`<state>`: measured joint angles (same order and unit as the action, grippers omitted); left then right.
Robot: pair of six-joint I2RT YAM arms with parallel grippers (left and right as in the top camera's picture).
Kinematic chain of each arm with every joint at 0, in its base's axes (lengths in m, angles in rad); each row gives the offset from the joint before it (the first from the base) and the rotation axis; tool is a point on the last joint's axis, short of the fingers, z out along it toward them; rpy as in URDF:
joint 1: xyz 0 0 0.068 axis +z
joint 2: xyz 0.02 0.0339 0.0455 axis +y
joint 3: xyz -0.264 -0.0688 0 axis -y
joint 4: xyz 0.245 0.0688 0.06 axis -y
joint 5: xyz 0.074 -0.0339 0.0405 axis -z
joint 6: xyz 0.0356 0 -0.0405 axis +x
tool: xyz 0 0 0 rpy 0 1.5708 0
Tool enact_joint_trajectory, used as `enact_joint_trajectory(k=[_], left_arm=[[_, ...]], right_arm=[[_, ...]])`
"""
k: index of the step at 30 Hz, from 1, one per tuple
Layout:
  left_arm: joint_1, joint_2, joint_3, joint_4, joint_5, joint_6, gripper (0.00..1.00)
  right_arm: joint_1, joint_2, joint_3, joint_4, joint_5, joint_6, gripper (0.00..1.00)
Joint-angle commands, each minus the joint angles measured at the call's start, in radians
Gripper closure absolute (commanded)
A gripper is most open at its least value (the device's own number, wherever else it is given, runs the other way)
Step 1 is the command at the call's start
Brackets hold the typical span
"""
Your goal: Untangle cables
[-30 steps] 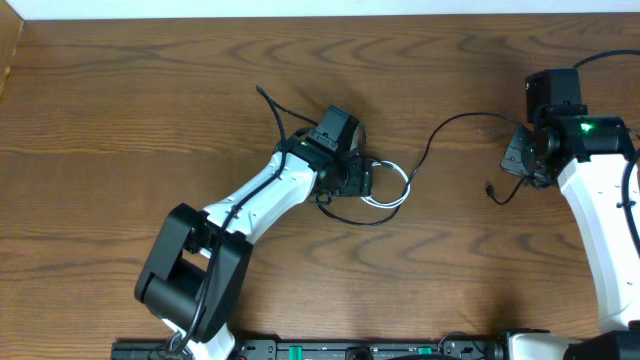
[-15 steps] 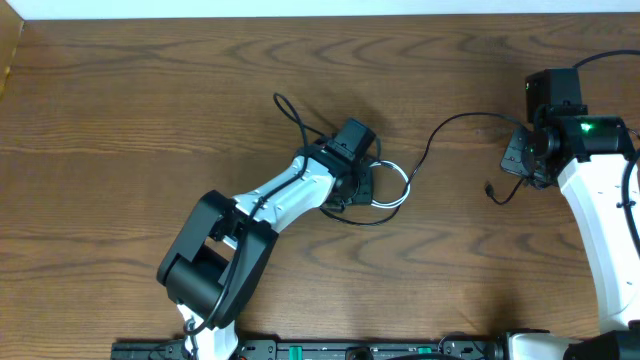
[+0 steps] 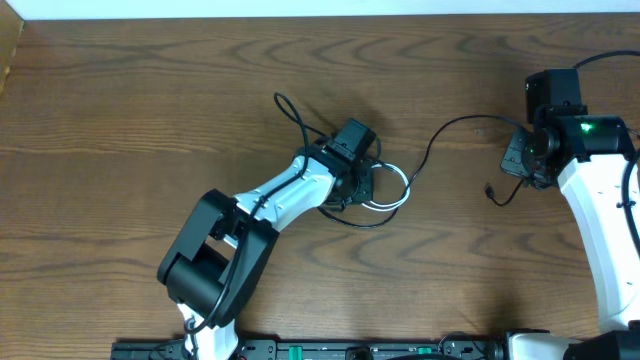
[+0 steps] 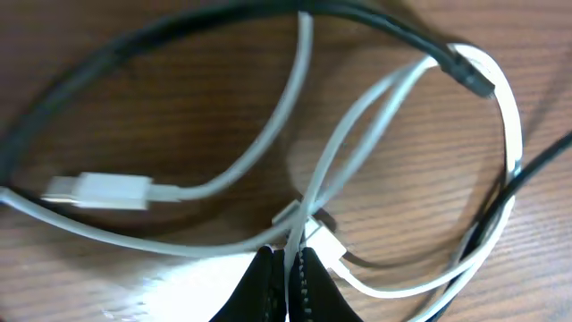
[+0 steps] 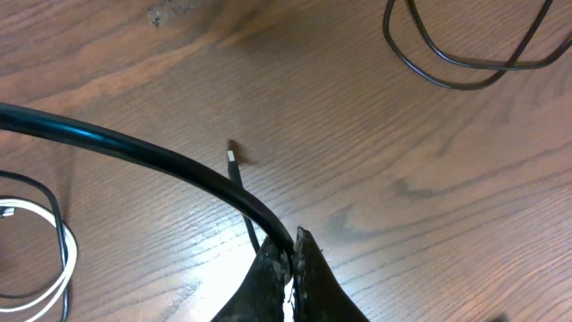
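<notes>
1. Wood-grain table (image 3: 120, 90) is carrying everything: dark brown, flat, with a white strip of wall (image 3: 300, 8) running along the far edge.
2. Left hand (image 4: 287, 273) is sitting mid-table, fingers together, pinching a strand of the white cable (image 4: 371, 107) right where its loops are crossing.
3. Right hand (image 5: 291, 255) is sitting well apart at the right side, closed on the black cable (image 3: 450, 122) near its small plug end.
4. Black cable is running from the right hand over to the white coil and looping around it. The tangle is lying under and just beside the left hand.
5. Step, as I'm reading it: drawing the two cords apart. Doing it well means pulling slowly and low, keeping the pinch on one white strand only, and watching that the white plug (image 4: 98, 190) isn't snagging in the black loop.
6. Risk: both cords dragging along together instead of sliding free.
7. Surface is looking smooth, so the cords should be sliding easily. Beyond that wall strip, the room isn't showing.
</notes>
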<state>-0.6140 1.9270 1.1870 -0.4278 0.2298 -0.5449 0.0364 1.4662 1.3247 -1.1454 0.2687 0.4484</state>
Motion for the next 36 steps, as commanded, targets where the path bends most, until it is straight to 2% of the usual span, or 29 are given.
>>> enact_joint_trajectory(k=[1,5,8,15,20,24,28,31,36], left_arm=[[0.048,-0.055,0.006,-0.032,-0.041,0.051,0.93],[0.146,-0.192,0.025,-0.157,-0.194,0.09,0.93],[0.272,-0.353,0.026,-0.208,-0.198,0.178,0.93],[0.589,-0.595,0.025,-0.246,-0.196,0.188,0.93],[0.819,-0.683,0.025,-0.251,-0.144,0.174,0.93],[0.931,-0.7,0.025,-0.264,-0.027,0.148,0.93],[0.935,-0.682,0.025,-0.27,0.141,0.144,0.93],[0.895,-0.658,0.025,-0.272,0.249,0.145,0.93],[0.772,-0.619,0.025,-0.287,0.29,0.199,0.93]], right_arm=[[-0.003,0.0,-0.001,-0.003,0.01,0.011,0.99],[-0.024,0.0,-0.001,-0.015,0.08,0.0,0.99],[-0.088,0.0,-0.001,-0.02,0.096,0.0,0.99],[-0.266,0.0,-0.001,-0.016,0.096,0.0,0.99],[-0.414,0.0,-0.001,-0.01,0.071,0.0,0.99],[-0.495,0.0,-0.001,0.003,-0.044,0.0,0.99],[-0.507,0.0,-0.001,0.04,-0.168,-0.013,0.99],[-0.489,0.0,-0.001,0.12,-0.301,-0.12,0.99],[-0.471,0.0,-0.001,0.275,-0.353,-0.178,0.99]])
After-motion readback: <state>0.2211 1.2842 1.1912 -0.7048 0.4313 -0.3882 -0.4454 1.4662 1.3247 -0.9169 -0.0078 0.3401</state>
